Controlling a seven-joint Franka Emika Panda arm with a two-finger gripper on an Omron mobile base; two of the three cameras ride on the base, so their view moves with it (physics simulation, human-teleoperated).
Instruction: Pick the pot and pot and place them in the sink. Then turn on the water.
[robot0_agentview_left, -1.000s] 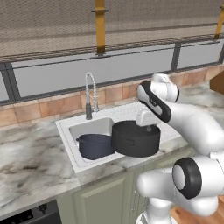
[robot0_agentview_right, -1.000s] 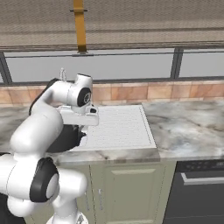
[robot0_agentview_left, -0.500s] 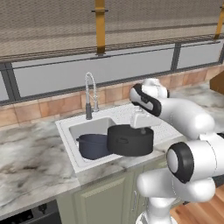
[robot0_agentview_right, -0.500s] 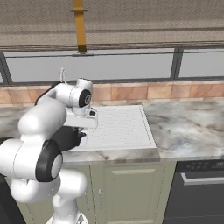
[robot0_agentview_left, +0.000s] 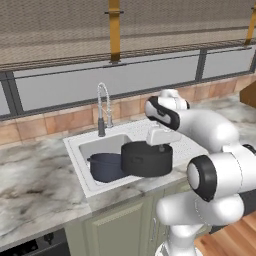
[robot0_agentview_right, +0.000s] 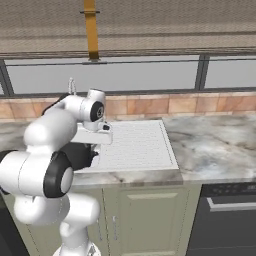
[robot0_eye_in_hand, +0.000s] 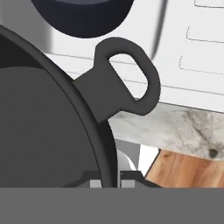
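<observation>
The deep dark-blue round pot (robot0_agentview_left: 106, 167) sits in the white sink (robot0_agentview_left: 82, 148), left of the claw (robot0_eye_in_hand: 109, 177). The claw pinches the wide black pot's (robot0_agentview_left: 146, 159) rim; that pot has moved left toward the basin but can't be dropped yet.

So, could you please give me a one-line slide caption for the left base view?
Hand shut on the black pot, held at the sink's edge beside the blue pot.

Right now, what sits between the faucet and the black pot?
In the left base view, the navy pot lies in the sink between the faucet and the black pot.
</observation>
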